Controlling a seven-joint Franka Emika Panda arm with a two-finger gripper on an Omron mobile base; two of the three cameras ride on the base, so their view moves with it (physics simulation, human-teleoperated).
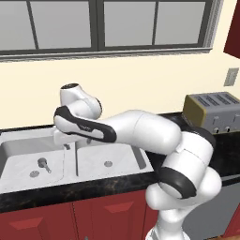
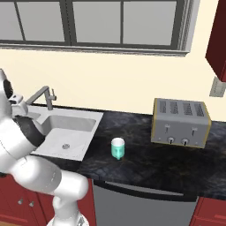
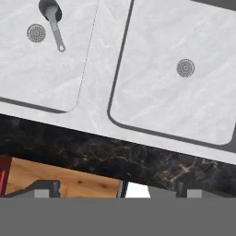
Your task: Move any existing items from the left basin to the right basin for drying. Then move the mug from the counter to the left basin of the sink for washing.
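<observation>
The small grey metal utensil (image 1: pixel 44 164) lies in the left basin (image 1: pixel 18 159) beside its round drain (image 1: pixel 33 174); in the hand view the utensil (image 3: pixel 53 22) sits at the top left. The right basin (image 3: pixel 170 106) holds nothing but its drain (image 3: pixel 185 67). My gripper (image 3: pixel 117 191) is open with nothing between its fingers. It hovers high over the sink's front rim, near the central divider (image 3: pixel 99 69). Far to the right, the teal-green mug (image 2: pixel 118 148) stands upright on the black counter (image 2: pixel 145 167).
A silver toaster (image 2: pixel 181 122) stands on the counter at the back right, beyond the mug. The short grey tap (image 2: pixel 44 95) rises behind the sink. My own arm reaches across the right basin in the left base view. Red cabinets lie below the counter.
</observation>
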